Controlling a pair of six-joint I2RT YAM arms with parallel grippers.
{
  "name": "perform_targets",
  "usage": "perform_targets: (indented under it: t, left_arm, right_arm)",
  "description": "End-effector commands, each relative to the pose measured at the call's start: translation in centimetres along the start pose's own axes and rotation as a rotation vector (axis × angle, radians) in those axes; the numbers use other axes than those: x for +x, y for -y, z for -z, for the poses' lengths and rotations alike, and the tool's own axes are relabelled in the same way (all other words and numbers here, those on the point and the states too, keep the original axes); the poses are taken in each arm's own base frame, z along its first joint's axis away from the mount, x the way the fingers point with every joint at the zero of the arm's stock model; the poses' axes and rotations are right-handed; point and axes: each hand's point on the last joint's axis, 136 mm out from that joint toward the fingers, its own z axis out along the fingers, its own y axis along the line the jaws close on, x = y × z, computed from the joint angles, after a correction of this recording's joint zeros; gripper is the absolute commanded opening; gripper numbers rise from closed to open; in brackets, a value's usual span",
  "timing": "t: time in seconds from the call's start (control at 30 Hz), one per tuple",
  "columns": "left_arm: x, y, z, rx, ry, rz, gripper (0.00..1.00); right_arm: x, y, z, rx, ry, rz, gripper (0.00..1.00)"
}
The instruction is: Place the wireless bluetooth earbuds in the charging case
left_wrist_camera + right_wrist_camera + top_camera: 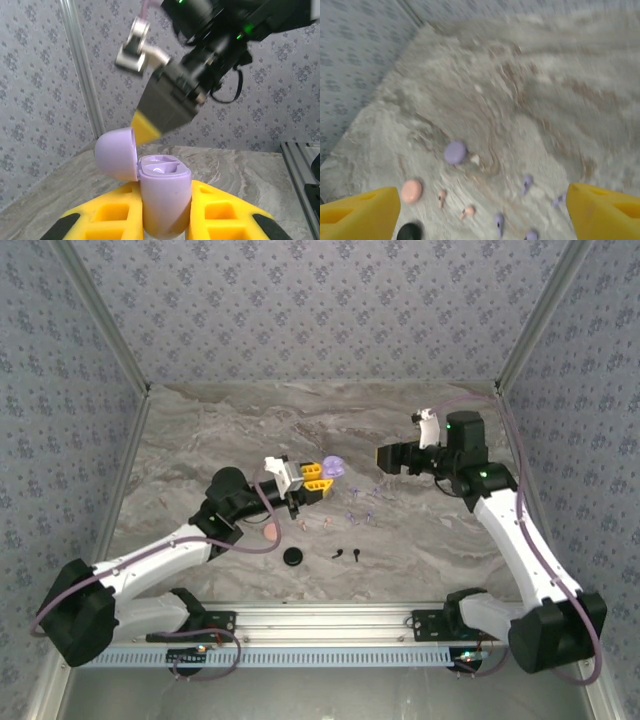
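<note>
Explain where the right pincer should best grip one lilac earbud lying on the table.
Probably across its narrow stem, coming straight down: the lilac earbud lies flat on the table, apart from its neighbours, so the open right pincer can straddle it.

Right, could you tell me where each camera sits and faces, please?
Top external: above and behind the bases, looking down on the table; both arms, left gripper and right gripper.
Left wrist: along its yellow fingers, past the held lilac case, toward the right gripper.
Right wrist: down at the table's lilac earbuds; its yellow fingers frame them.
Shared: top and left wrist both show the case.
</note>
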Motion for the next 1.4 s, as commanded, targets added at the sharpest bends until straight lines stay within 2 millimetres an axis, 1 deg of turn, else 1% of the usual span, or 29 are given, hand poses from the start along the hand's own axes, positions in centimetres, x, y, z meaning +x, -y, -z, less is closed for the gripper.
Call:
perform_targets:
  t: [0.0,0.1,0.17,0.3,0.47,0.53,0.57,0.73,0.83,0.93,1.13,1.37]
  left_arm:
    - [-2.1,1.3,0.5,0.054,0.046,-0.075,0.0]
    - [-2.5,1.6,0.7,0.066,0.053,-0.076,0.0]
    - [-2.7,1.8,0.7,0.072,0.058,-0.078,0.0]
    - [-3.1,2.1,0.7,0.086,0.065,-0.079,0.0]
    - [-3.3,2.4,0.6,0.095,0.066,-0.08,0.0]
    - [-3.2,2.4,0.6,0.095,0.061,-0.08,0.0]
    - [-3.2,2.3,0.6,0.094,0.058,-0.079,0.0]
    - [-3.1,2.3,0.5,0.092,0.051,-0.073,0.0]
    - [-3.0,2.2,0.5,0.089,0.047,-0.073,0.0]
    - [-3.0,2.3,0.4,0.09,0.042,-0.07,0.0]
    - [-2.9,2.3,0.4,0.088,0.037,-0.07,0.0]
    - [-2.8,2.3,0.4,0.088,0.033,-0.072,0.0]
  right_arm:
    - [3.2,2.9,-1.2,0.131,-0.15,-0.117,0.87]
    - [4.6,4.5,-3.1,0.188,-0.232,-0.128,0.86]
    - [6.1,5.4,-4.2,0.235,-0.311,-0.147,0.85]
    - [7.9,6.9,-6.5,0.294,-0.42,-0.152,0.83]
    - [9.2,8.5,-8.7,0.347,-0.483,-0.174,0.76]
    - [10.3,9.1,-9.6,0.355,-0.515,-0.201,0.71]
    - [9.3,9.0,-10.2,0.351,-0.496,-0.197,0.69]
    - [10.5,9.5,-12.3,0.372,-0.548,-0.204,0.59]
    - [11.2,10.0,-13.2,0.391,-0.575,-0.204,0.55]
    - [11.7,10.3,-13.9,0.406,-0.592,-0.204,0.52]
    - [12.8,10.6,-14.8,0.425,-0.625,-0.201,0.49]
    - [13.5,10.8,-15.4,0.427,-0.646,-0.205,0.43]
